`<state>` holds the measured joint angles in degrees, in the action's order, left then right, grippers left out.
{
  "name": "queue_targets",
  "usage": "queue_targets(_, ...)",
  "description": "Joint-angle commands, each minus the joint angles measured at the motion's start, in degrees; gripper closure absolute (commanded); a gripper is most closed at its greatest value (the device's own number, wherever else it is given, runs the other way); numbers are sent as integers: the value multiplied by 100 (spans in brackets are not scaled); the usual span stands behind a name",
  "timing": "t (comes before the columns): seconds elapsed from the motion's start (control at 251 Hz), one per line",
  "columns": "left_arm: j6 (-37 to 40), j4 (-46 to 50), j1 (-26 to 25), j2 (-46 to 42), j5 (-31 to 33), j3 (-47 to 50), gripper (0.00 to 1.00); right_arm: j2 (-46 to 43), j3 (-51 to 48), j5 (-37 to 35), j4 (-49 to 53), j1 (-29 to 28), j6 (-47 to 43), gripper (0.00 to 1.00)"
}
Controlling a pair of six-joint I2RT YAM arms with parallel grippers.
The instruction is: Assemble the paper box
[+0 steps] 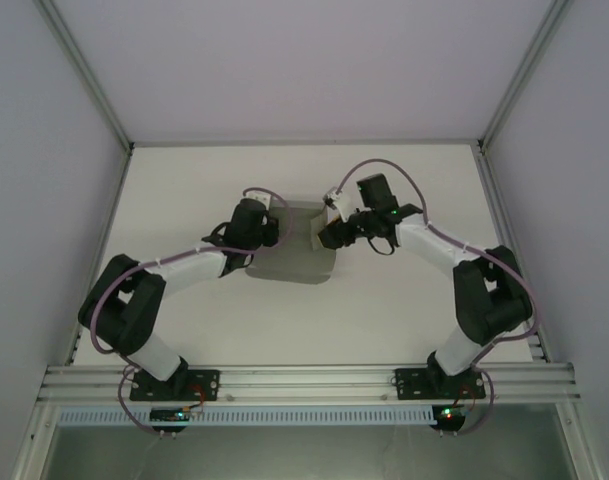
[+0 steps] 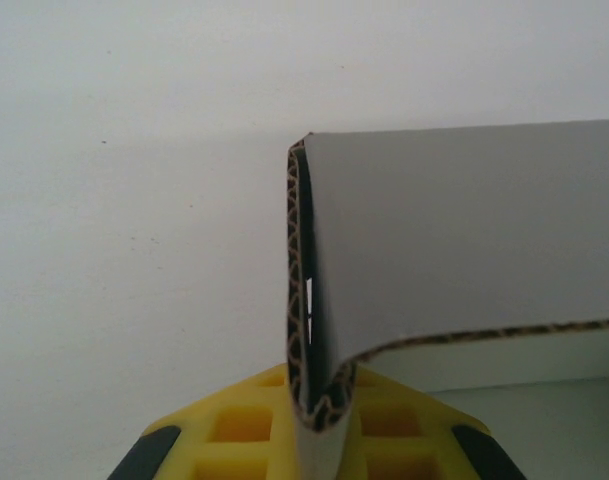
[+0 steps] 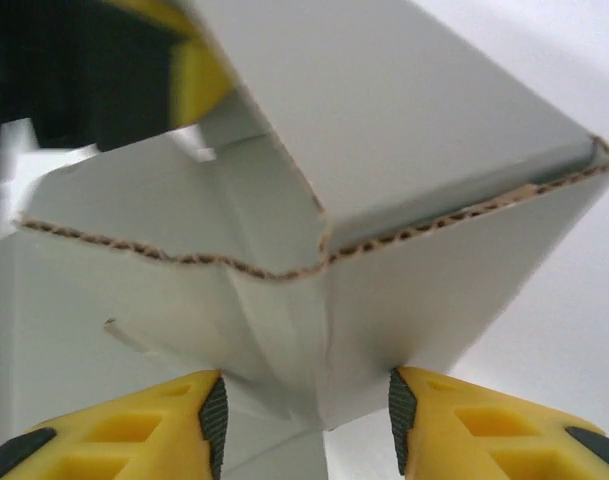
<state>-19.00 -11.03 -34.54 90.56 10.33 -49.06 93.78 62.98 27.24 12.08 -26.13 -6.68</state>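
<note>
The paper box [image 1: 296,250] is a partly folded piece of grey corrugated card, sitting a little far of the middle of the white worktop [image 1: 384,310] between the two arms. The left end effector [image 1: 274,212] meets it at its far left edge and the right end effector [image 1: 329,232] meets it at its far right corner. From the left wrist, the box [image 2: 464,240] shows a broad grey panel stretching to the right, with its left edge bent sharply over. That doubled fold runs down into the left end effector [image 2: 319,425], whose yellow fingers [image 2: 244,425] are closed tight on it. From the right wrist, the box [image 3: 384,130] opens upward in several angled panels with raw corrugated edges, and a creased corner comes down into the right end effector [image 3: 306,420]. Its jaws stand fairly wide, and the black pads [image 3: 215,420] are still closing on the card, so it is not yet gripping that corner. A yellow finger of the left end effector [image 3: 196,78] shows blurred at the top left of that view, behind the card. Pale worktop [image 2: 134,200] lies beyond the box.
</note>
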Motion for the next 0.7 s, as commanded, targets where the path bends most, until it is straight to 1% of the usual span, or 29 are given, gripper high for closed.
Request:
queue_targets(0.0,107,-40,-180,83,-9,-244,100,273,245,-2605,-510,-334,1490,52)
queue_targets(0.048,89,-40,-208,105,22,-264,100,387,270,-3496,-558,-573,1742,54)
queue_targets(0.076,97,-32,-233,118,11,-277,100,444,276,-3868,-618,-688,1938,57)
queue_targets(0.132,98,-27,-261,148,22,-306,100,553,208,-4158,-840,-832,2282,65)
queue_targets(0.196,84,19,-284,172,18,-355,100,665,128,-4399,-1270,-899,2312,80)
queue_targets(0.251,43,67,-300,181,51,-376,100,738,149,-4686,-1384,-984,2291,92)
queue_targets(0.327,-73,74,-332,172,146,-370,100,825,219,-5388,-1412,-1131,2322,100)
queue_targets(0.355,-109,78,-343,172,152,-384,100,868,264,-5710,-1372,-1177,2411,100)
queue_targets(0.439,-264,98,-399,189,341,-422,100,1033,450,-6299,-937,-1241,2934,100)
queue_targets(0.523,-404,224,-423,211,613,-480,100,1162,482,-6607,-548,-1246,3341,100)
queue_targets(0.539,-424,256,-427,215,631,-489,100,1188,651,-6684,-489,-1247,3375,100)
queue_targets(0.587,-469,327,-422,215,727,-522,100,1213,724,-6863,-263,-1240,3554,100)
queue_targets(0.647,-517,338,-427,206,755,-519,100,1198,731,-6959,-138,-1230,3751,100)
queue_targets(0.694,-543,337,-423,205,745,-526,100,1149,672,-6900,-201,-1208,3813,100)
